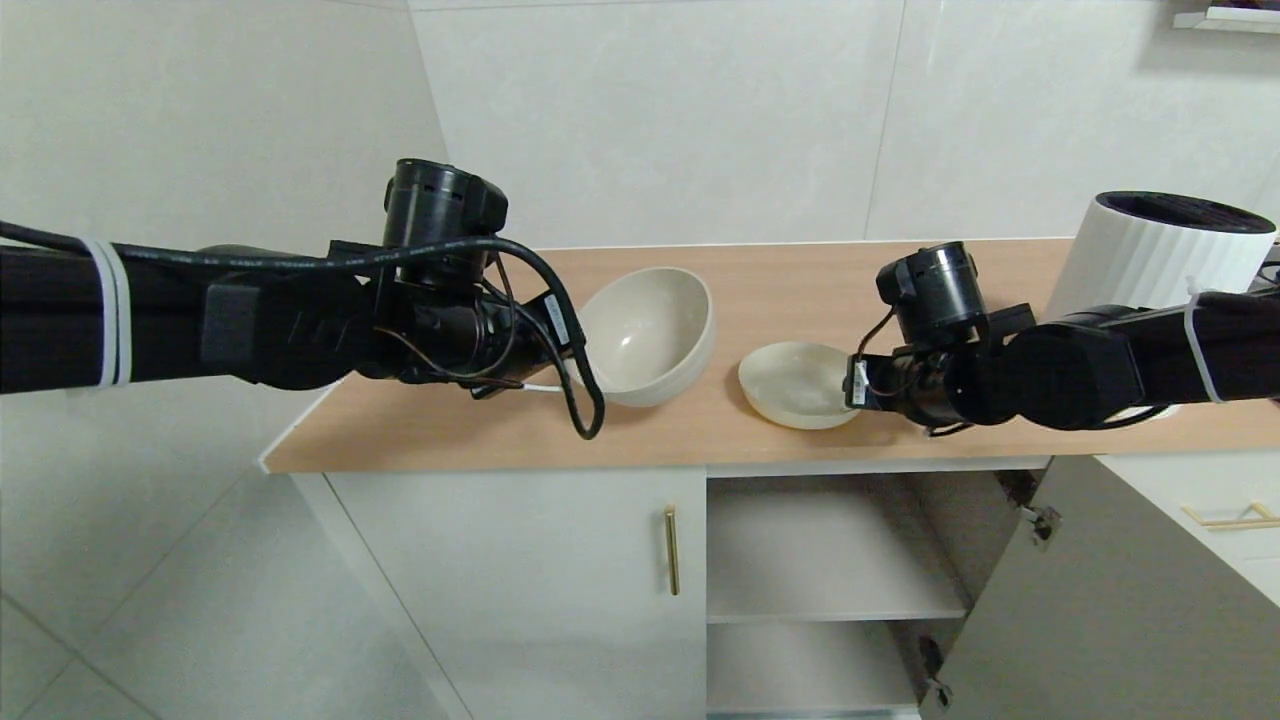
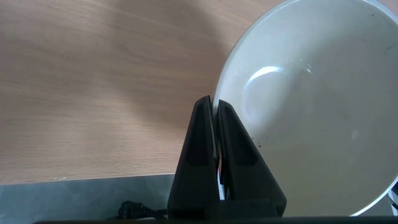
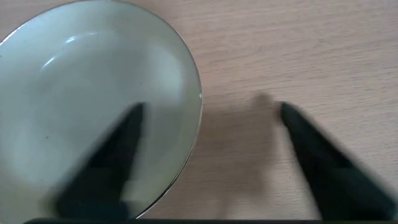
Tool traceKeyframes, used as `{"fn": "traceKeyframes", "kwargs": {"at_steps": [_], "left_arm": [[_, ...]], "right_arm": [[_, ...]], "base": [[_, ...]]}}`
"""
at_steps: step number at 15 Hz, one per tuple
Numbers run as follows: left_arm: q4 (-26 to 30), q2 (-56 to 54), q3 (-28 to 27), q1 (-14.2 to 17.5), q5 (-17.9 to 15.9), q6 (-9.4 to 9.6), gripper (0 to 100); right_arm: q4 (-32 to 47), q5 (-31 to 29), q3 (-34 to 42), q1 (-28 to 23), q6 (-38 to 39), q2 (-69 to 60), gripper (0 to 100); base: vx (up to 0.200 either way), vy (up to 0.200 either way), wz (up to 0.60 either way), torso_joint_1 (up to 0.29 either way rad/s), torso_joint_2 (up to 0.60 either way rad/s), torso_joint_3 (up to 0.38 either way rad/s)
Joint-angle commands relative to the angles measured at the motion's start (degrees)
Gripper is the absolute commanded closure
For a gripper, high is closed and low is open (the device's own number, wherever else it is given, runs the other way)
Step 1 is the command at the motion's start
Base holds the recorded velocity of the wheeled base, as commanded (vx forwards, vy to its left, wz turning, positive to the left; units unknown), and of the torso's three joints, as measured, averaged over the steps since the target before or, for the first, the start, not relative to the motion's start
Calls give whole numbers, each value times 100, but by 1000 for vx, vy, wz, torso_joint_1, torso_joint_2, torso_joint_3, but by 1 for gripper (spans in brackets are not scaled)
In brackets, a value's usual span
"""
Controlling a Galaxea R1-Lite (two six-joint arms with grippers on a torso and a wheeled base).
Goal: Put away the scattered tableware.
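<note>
A large cream bowl (image 1: 650,335) stands tilted on the wooden counter (image 1: 450,430), its opening turned toward me. My left gripper (image 1: 572,365) is at its left rim. In the left wrist view that gripper (image 2: 216,104) is shut on the rim of the large bowl (image 2: 311,106). To the right a small shallow cream bowl (image 1: 798,385) sits flat on the counter. My right gripper (image 1: 857,385) is at its right edge. It stands open (image 3: 210,109), one finger over the inside of the small bowl (image 3: 87,106) and the other outside, with the rim between them.
A white ribbed cylinder (image 1: 1160,250) stands at the counter's right end, behind my right arm. Below the counter a cupboard is open, showing bare shelves (image 1: 820,560) and its door (image 1: 1100,600) swung out to the right. The left door (image 1: 520,570) with a gold handle is closed.
</note>
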Motion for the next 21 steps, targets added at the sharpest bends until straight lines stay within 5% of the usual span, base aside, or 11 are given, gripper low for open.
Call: {"fn": "traceKeyframes", "kwargs": {"at_steps": [1, 10, 13, 18, 21], "left_arm": [[3, -3, -2, 1, 4, 0, 100], [3, -196, 165, 9, 12, 0, 100], [-5, -794, 710, -87, -32, 70, 100], [-14, -1488, 1571, -149, -32, 404, 100], [-32, -1699, 1905, -175, -40, 808, 100]], "right_arm": [[2, 1, 8, 3, 8, 7, 100], [37, 107, 78, -23, 113, -265, 100], [55, 774, 632, -59, 157, -1100, 100], [363, 1926, 1520, -111, 149, -2471, 100], [1110, 2093, 1660, -155, 157, -2788, 100]], "base": [[0, 0, 0, 0, 0, 0], [0, 0, 0, 0, 0, 0], [0, 0, 0, 0, 0, 0], [0, 0, 0, 0, 0, 0], [0, 0, 0, 0, 0, 0]]}}
